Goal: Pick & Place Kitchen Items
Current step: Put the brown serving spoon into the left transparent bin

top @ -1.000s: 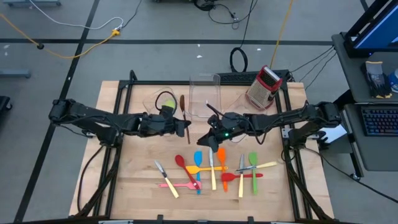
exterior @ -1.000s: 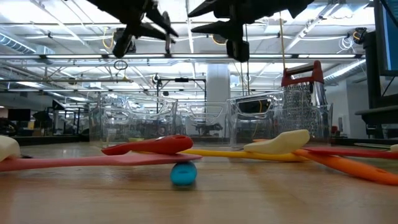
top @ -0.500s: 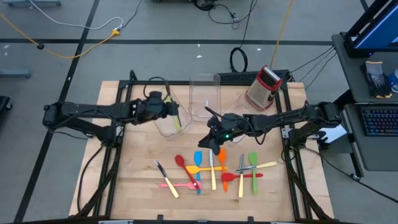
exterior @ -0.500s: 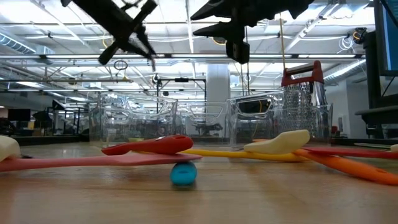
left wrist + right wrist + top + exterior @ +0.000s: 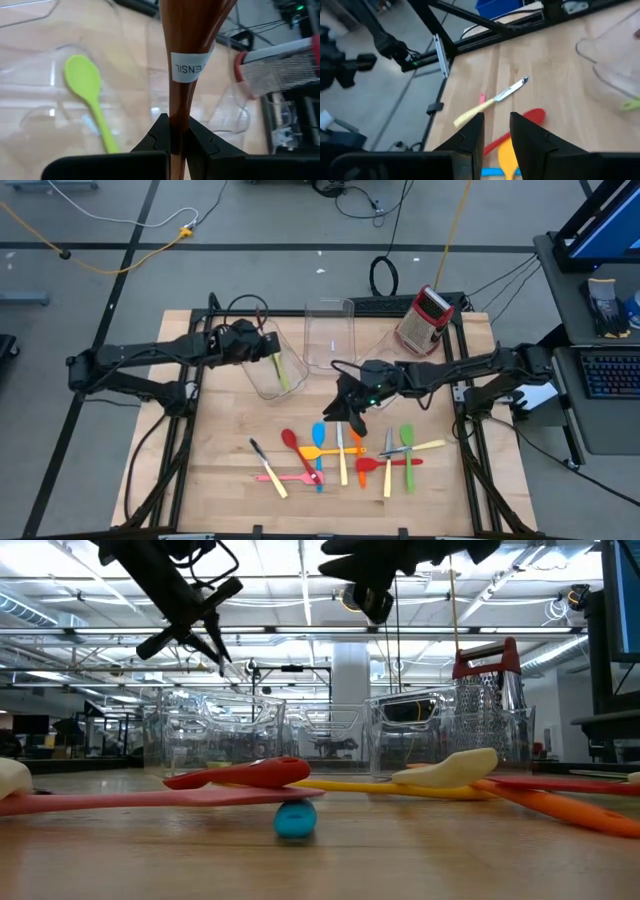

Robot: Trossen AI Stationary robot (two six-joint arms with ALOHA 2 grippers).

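Left gripper (image 5: 179, 137) was raised over the clear bin (image 5: 262, 365) at the far left of the surface (image 5: 220, 470), jaws clenched on the handle of a brown spoon (image 5: 185, 55). A paper label wrapped the handle just above the grip. A green spoon (image 5: 90, 95) already lay inside that bin.

Right gripper (image 5: 496, 132) hovered above the spread of utensils near mid-surface, jaws released with a narrow gap, holding nothing. Below it lay a cream-handled knife (image 5: 492, 102) and a red spoon (image 5: 517, 127); an orange spatula (image 5: 355, 430) and a blue spatula (image 5: 319, 442) were close by. The box grater (image 5: 424, 318) stood at the far right edge, apart from all this.

Judgement: the step in hand was the drop of the brown spoon. To do it well, the spoon's free end should be lowered inside the bin wall before the jaws release, so it does not tip out over the rim. The right arm should wait clear, then settle square over one handle, avoiding crossed neighbours.
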